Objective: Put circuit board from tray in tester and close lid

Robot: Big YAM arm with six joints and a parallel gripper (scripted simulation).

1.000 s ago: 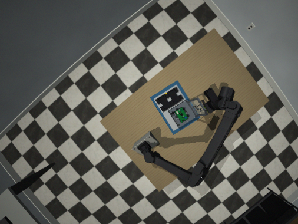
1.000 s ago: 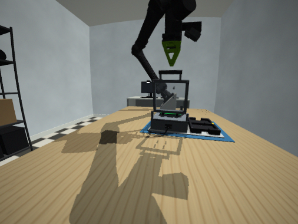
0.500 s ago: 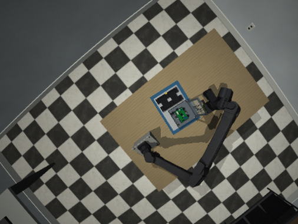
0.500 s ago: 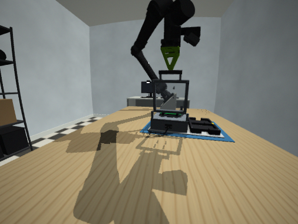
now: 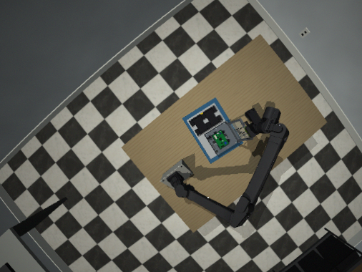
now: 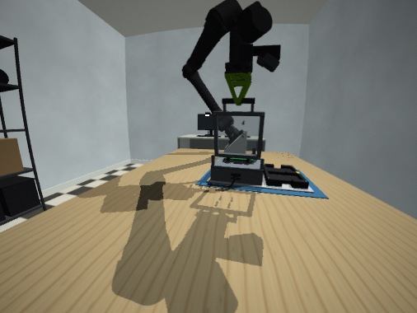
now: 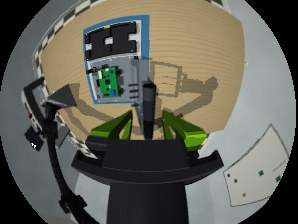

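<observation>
The green circuit board (image 5: 219, 139) lies in the grey tester (image 5: 227, 137), and also shows in the wrist view (image 7: 108, 80). The tester's clear lid (image 6: 239, 133) stands upright and open, with its black handle (image 6: 238, 100) at the top. My gripper (image 6: 238, 99) points straight down onto that handle. The green fingers stand partly open on either side of the handle bar (image 7: 148, 106); I cannot tell if they touch it. The black tray (image 5: 205, 119) beside the tester has both pockets empty.
Tester and tray sit on a blue mat (image 6: 288, 189) on the wooden table. The arm's base (image 5: 177, 173) stands at the table's far end. A dark shelf (image 6: 16, 123) stands off the table at the left.
</observation>
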